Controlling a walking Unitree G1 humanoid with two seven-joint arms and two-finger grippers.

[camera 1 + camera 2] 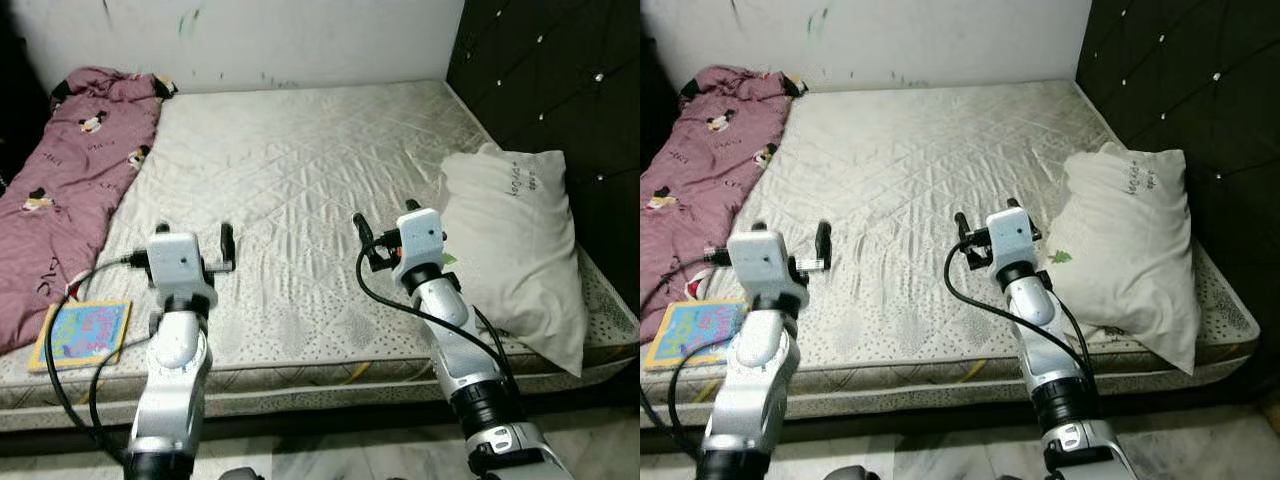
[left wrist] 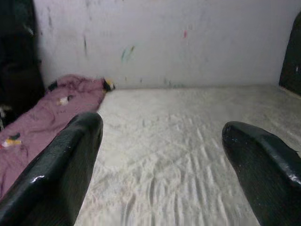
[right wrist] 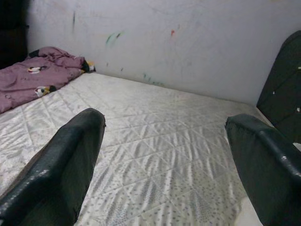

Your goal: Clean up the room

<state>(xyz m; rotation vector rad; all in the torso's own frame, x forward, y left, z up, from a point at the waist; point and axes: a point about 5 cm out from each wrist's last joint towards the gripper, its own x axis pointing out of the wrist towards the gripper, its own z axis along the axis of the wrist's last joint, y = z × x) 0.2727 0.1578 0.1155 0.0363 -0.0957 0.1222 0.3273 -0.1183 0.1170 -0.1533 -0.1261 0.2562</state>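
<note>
A bare quilted white mattress lies before me. A maroon blanket with a cartoon mouse print is crumpled along its left side. A white pillow leans at the right edge by the headboard. A colourful flat book rests on the near left corner. My left gripper hovers open over the front of the mattress, right of the book, holding nothing. My right gripper is open and empty too, just left of the pillow. In the wrist views both pairs of fingers stand wide apart over bare mattress.
A black tufted headboard rises on the right. A white wall with small paint marks closes the far side. Pale floor tiles show below the mattress's front edge.
</note>
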